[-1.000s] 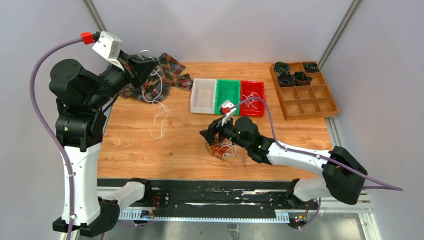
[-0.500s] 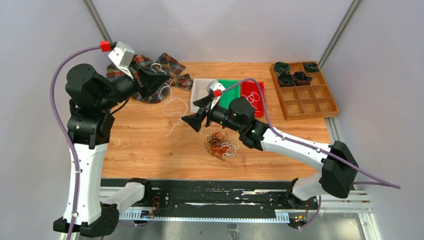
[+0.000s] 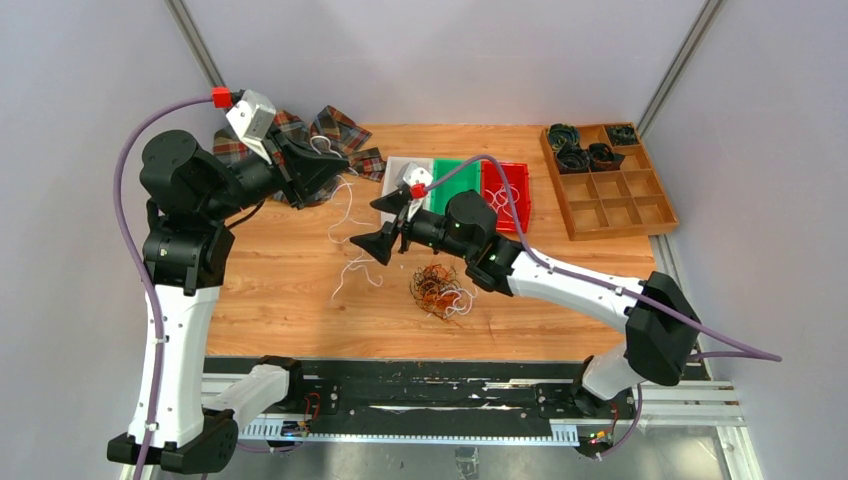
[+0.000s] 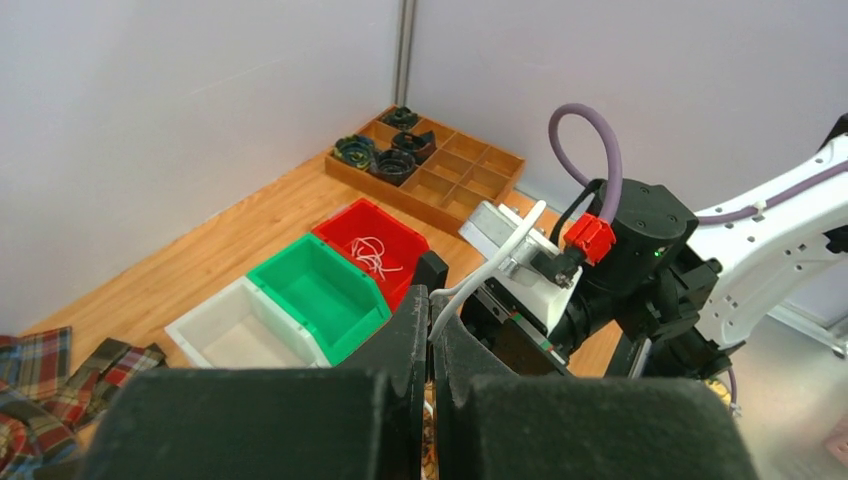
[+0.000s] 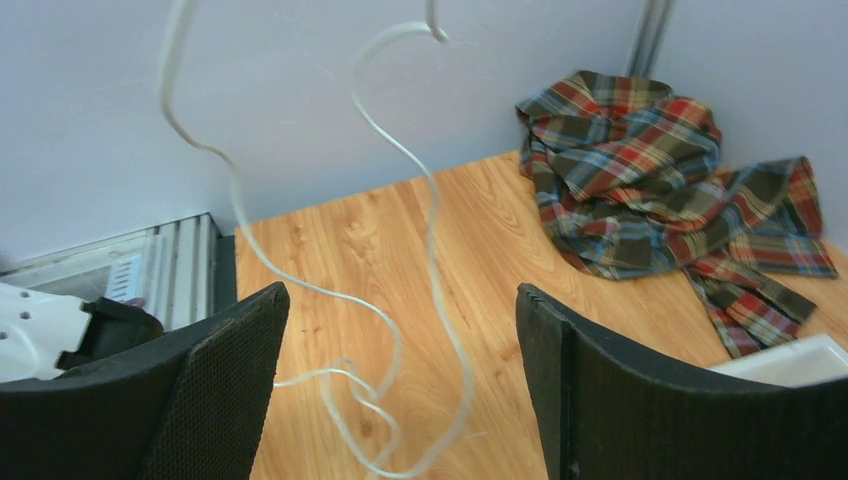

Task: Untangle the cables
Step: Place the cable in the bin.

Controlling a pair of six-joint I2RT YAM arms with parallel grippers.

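Copper-orange and white, the tangle sits at the near middle of the table, and nothing is touching it. Just past it, to its left, the right gripper hangs above the wood with its jaws spread wide. The right arm is stretched high across the table, wrist turned so the opening faces left. Its wrist view frames a white cable between the fingers but ahead of them, touching neither. The strand dangles in loose curves, with its tail lying on the wood.

Why does it hang like that? The left gripper, up high at the far left, has its jaws pressed together on the cable's top end. The left arm is reared up, elbow folded back, wrist aimed toward the middle. My read is that the lift lets the loops drop free, and the right is lining up a second hold lower down. Farther back, the red bin holds a few white cables, which is likely where this one is headed.
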